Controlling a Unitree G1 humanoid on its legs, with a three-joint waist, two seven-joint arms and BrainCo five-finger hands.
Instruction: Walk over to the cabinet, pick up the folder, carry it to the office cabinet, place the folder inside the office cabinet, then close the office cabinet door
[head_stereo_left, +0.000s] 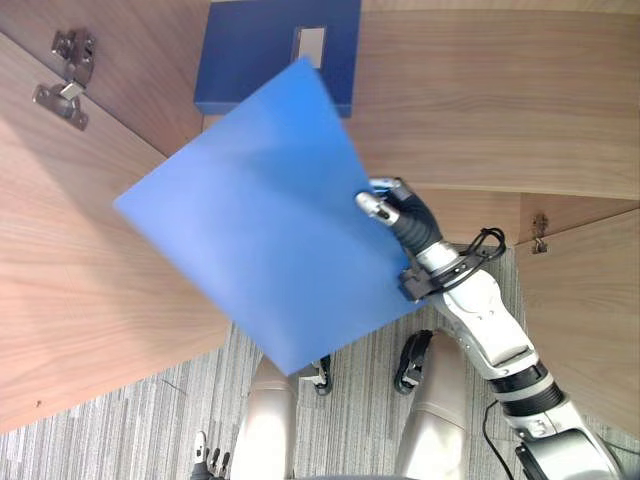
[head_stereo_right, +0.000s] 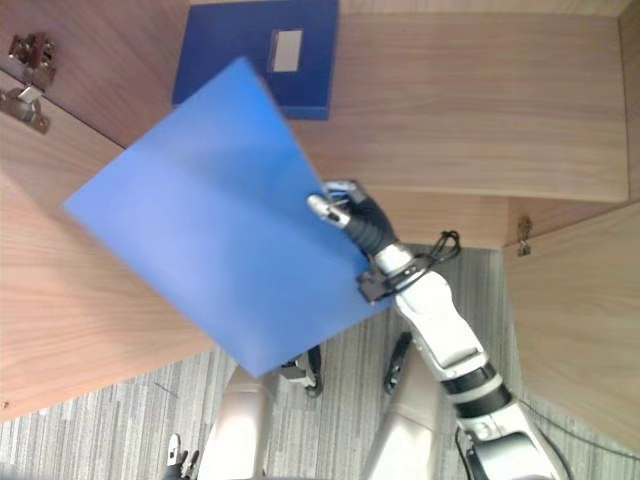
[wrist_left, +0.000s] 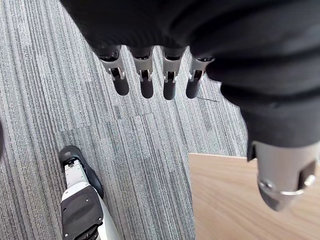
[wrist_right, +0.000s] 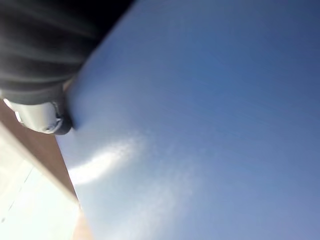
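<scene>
Where the head camera looks down, the right robot hand (head_stereo_left: 390, 212) pinches the light blue folder (head_stereo_left: 250, 220) at one edge, thumb on top. The folder is held tilted in the air in front of the wooden cabinet (head_stereo_left: 480, 110). A dark blue box file (head_stereo_left: 250, 50) sits on the wood beyond, its near corner covered by the folder.

Left wrist view: left robot hand (wrist_left: 169, 80) hangs over grey carpet (wrist_left: 75, 110), fingers straight, empty.

Right wrist view: thumb tip pressed on the folder's blue face.

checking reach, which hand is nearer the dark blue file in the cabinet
Right. The right hand, gripping the light blue folder, is up near the dark blue file; the left hand hangs low over the carpet.
</scene>
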